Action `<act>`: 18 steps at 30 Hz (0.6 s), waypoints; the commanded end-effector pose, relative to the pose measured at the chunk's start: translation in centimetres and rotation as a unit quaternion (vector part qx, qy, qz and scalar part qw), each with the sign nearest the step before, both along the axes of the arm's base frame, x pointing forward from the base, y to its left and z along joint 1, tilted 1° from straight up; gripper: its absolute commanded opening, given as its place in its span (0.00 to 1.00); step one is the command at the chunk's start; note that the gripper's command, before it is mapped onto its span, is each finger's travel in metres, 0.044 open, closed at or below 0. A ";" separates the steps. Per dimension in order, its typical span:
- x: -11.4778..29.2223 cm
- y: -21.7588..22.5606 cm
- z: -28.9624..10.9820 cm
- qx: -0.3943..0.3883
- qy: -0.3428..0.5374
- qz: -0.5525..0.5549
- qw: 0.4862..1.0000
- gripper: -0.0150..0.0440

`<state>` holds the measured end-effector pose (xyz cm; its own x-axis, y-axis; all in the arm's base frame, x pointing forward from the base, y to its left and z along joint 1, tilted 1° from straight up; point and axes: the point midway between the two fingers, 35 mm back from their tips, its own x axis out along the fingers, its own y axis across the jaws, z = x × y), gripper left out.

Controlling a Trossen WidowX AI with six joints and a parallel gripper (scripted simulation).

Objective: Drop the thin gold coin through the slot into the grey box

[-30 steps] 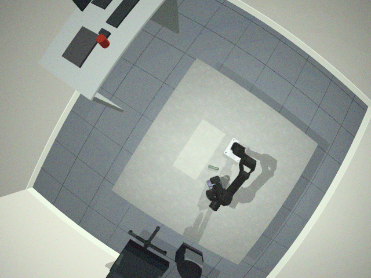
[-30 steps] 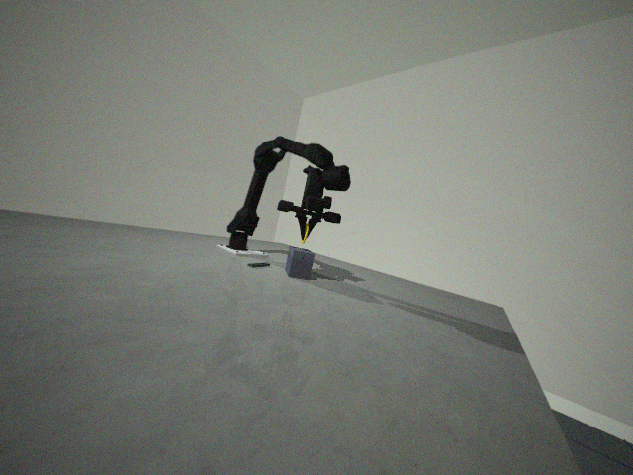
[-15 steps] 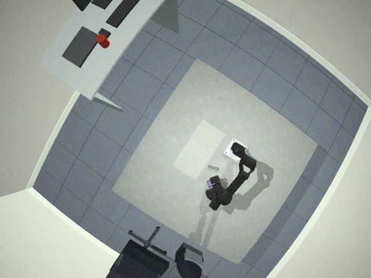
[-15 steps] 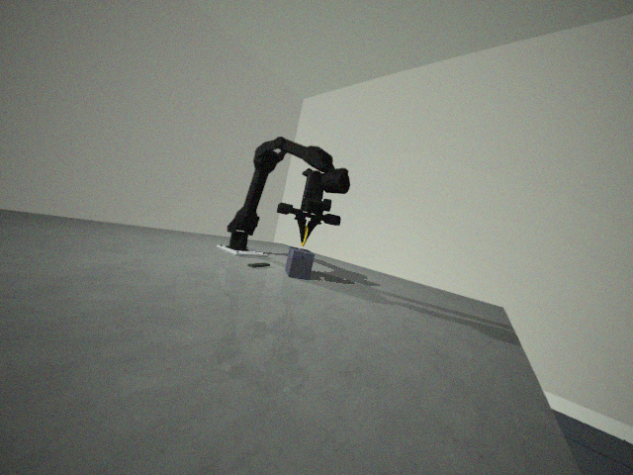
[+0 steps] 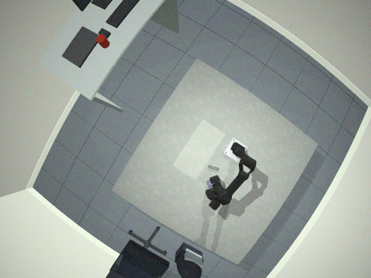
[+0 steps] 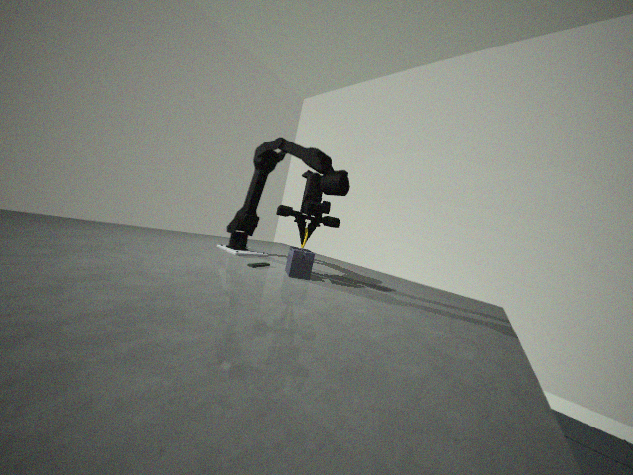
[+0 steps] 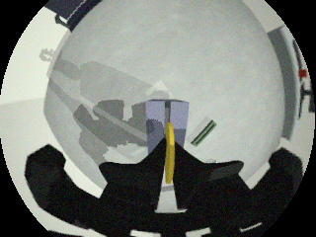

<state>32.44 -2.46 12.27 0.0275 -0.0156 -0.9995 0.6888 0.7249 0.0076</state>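
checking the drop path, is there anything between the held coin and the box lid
Nothing: in the exterior view the coin hangs from the gripper just above the grey box, with nothing between them.

We see grey floor tiles (image 5: 90, 155) around a pale mat (image 5: 185, 104); beyond it, a white table (image 5: 90, 59) bears a red cylinder (image 5: 102, 41).

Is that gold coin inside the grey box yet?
Not yet: the coin hangs edge-down, pinched in the gripper, above the box.
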 end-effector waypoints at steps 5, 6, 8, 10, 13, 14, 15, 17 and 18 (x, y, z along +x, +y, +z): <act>0.0 0.0 -0.4 0.000 0.001 0.003 1.000 0.25; 0.0 0.0 -0.5 0.000 0.001 0.003 1.000 0.25; 0.0 0.0 -0.3 0.000 0.000 0.000 1.000 0.30; 0.0 0.0 -0.3 0.000 0.000 0.000 1.000 0.39; 0.0 0.0 -0.3 0.000 0.000 0.000 1.000 0.52; 0.0 0.0 -0.3 0.000 0.000 0.000 1.000 0.53; 0.0 0.0 -0.3 0.000 0.000 0.000 1.000 0.53; 0.0 0.0 -0.3 0.000 0.000 0.000 1.000 0.53; 0.0 0.0 -0.3 0.000 0.000 0.000 1.000 0.53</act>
<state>32.45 -2.46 11.94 0.0273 -0.0154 -0.9995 0.6885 0.7252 0.0076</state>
